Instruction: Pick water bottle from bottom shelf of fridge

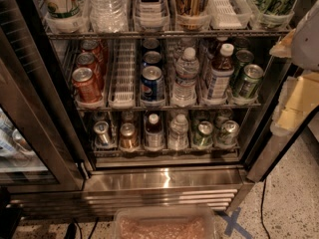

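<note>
One water bottle (pixel 178 132) low centre, tool (pixel 308 40) far upper right

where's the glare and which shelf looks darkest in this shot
camera view: strongest glare is the bright streak on the fridge base; the bottom shelf is dimmer than the rack above, though the water bottle shows its white cap; the gripper, at the upper right edge outside the fridge, is lit pale.

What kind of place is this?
Likely a shop or office kitchen: a glass-door drinks fridge, racks of soda cans, a water bottle on the bottom shelf. The gripper is at the right edge.
</note>
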Controlling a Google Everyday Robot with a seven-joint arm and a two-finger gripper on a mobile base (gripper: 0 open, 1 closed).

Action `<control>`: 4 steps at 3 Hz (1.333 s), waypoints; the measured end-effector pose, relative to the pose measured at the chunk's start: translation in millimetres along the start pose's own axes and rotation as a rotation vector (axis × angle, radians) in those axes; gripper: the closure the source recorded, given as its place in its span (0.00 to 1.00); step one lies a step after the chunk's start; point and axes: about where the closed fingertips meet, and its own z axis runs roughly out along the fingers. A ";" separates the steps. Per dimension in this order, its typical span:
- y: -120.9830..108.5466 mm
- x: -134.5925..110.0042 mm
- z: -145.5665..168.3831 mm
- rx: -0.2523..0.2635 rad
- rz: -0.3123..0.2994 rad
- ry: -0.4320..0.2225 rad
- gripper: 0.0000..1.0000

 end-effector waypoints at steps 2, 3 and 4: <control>0.7 0.6 4.0 0.032 0.010 0.010 0.00; 14.9 14.1 51.9 0.014 0.050 0.000 0.00; 36.7 31.5 113.0 -0.007 0.050 -0.019 0.00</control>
